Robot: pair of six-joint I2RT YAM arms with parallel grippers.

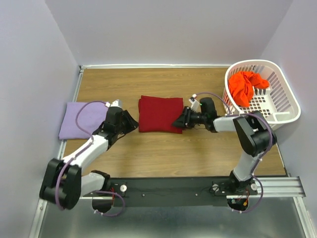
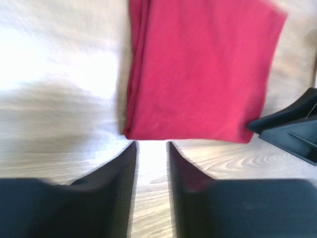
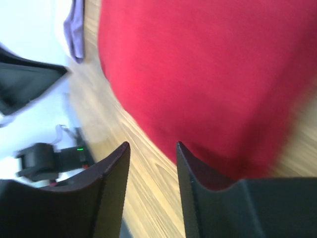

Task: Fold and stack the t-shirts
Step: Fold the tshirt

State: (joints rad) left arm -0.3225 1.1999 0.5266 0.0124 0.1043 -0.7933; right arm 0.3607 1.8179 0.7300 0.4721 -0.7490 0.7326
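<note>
The dark red t-shirt (image 1: pixel 159 113) lies folded into a rectangle at the table's middle; it also shows in the left wrist view (image 2: pixel 198 69) and the right wrist view (image 3: pixel 208 74). The lavender t-shirt (image 1: pixel 79 119) lies folded flat at the left. The orange-red t-shirt (image 1: pixel 246 87) sits crumpled in the white basket (image 1: pixel 287 106). My left gripper (image 1: pixel 132 124) is open and empty, just left of the red shirt's near-left corner. My right gripper (image 1: pixel 177 122) is open and empty at the shirt's near-right corner.
The white lattice laundry basket stands at the right rear of the table. Pale walls close the table on the left, back and right. A metal rail (image 1: pixel 198 186) with the arm bases runs along the near edge.
</note>
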